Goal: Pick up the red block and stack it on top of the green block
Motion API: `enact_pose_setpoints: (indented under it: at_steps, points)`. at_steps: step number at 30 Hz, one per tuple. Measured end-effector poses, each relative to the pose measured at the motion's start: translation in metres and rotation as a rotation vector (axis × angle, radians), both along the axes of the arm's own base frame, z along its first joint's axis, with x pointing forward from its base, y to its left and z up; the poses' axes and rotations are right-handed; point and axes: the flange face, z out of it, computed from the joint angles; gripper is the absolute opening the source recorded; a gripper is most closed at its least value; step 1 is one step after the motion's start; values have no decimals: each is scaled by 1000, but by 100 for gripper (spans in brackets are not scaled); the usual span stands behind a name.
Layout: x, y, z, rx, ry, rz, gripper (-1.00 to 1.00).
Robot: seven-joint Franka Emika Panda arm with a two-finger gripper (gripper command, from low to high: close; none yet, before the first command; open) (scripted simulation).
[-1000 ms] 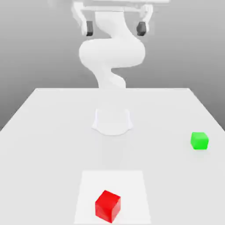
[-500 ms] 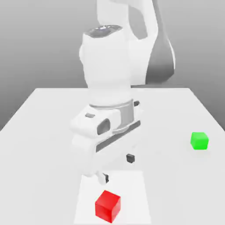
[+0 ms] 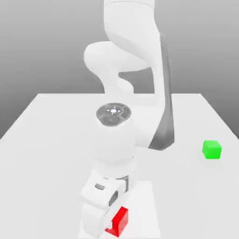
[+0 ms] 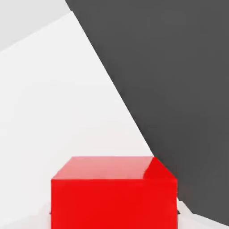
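The red block [image 3: 121,221] sits near the front edge of the white table [image 3: 46,140], and the arm's white hand covers its side toward the exterior view's left. My gripper [image 3: 111,225] is down at the block and shut on it. In the hand view the red block [image 4: 114,192] sits very close, resting on the table surface. The green block [image 3: 212,149] stands alone on the table toward the exterior view's right, well apart from the gripper.
A brighter white square patch [image 3: 148,205] lies under the red block. The arm [image 3: 116,140] bends forward over the table's middle. Beyond the table's edge in the hand view lies dark floor [image 4: 179,67].
The arm swung down from high at the back to the front of the table. The gripper went from open above the red block to shut around it.
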Motion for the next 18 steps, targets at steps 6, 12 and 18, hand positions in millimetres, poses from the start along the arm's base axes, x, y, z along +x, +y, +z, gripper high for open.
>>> enact_pose_setpoints:
  at_steps: [6, 12, 18]
  points:
    - [-3, 14, 57, 9, 4, 33, -100]
    - [-41, 131, 65, 60, 25, 335, -100]
    - [-116, 246, 76, 82, 36, 694, -100]
